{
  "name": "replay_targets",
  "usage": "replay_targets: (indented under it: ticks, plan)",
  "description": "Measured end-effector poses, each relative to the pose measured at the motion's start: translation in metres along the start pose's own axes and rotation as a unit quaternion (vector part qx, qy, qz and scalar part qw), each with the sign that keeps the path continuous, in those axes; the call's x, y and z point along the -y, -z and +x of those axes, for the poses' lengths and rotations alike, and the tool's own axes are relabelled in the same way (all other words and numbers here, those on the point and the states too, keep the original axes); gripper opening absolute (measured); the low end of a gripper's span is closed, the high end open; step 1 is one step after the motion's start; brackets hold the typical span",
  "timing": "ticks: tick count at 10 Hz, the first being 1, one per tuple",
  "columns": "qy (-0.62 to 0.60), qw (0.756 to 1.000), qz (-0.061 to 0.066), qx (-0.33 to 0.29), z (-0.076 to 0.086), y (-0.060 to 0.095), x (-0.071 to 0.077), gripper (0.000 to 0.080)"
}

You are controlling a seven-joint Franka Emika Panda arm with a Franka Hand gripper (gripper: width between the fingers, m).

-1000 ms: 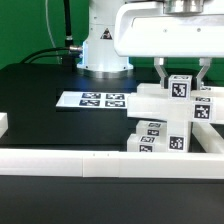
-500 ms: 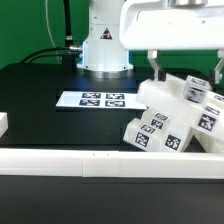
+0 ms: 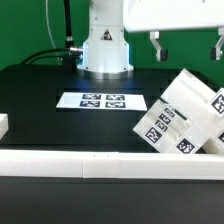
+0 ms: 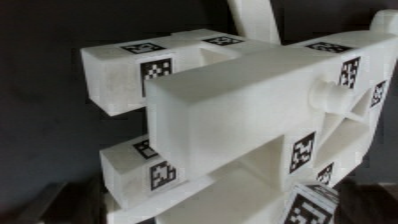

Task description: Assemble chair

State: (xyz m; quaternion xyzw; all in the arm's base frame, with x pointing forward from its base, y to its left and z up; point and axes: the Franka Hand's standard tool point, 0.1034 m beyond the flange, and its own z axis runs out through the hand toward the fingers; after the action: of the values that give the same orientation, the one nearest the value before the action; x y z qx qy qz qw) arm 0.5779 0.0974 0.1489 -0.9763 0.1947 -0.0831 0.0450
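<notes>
The chair [image 3: 185, 115] is a blocky white body of joined panels and bars with several black-and-white tags. It lies tipped at a slant on the black table at the exterior view's right, just behind the front rail. My gripper [image 3: 188, 48] hangs above it, clear of it, with its two fingers [image 3: 156, 46] wide apart and nothing between them. In the wrist view the chair [image 4: 231, 110] fills nearly the whole picture, seen from close above; my fingertips show dark at the bottom corners there.
The marker board [image 3: 103, 101] lies flat in the middle of the black table. A long plain white border rail [image 3: 90, 163] runs along the front edge. A white block end [image 3: 3, 125] shows at the left edge. The robot base [image 3: 105, 50] stands behind.
The chair stood upright between my fingers, then tilted and tipped over toward the exterior view's right. My gripper has risen and let go of it.
</notes>
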Motion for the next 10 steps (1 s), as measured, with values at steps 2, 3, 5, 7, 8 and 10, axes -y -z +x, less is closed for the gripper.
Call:
replay_targets:
  ticks: [2, 3, 5, 7, 8, 10]
  plan:
    - [0.008, 1.0, -0.002, 0.004, -0.005, -0.003, -0.001, 0.0649]
    - [0.02, 1.0, -0.003, 0.006, -0.008, -0.001, -0.007, 0.0649]
    - [0.036, 0.999, -0.006, 0.004, -0.015, -0.006, -0.023, 0.0649]
    - [0.043, 0.999, -0.01, 0.004, -0.018, -0.012, -0.033, 0.0649]
    - [0.044, 0.999, -0.013, 0.007, -0.02, -0.016, -0.037, 0.0649]
    - [0.052, 0.999, -0.015, 0.007, -0.018, -0.018, -0.041, 0.0649]
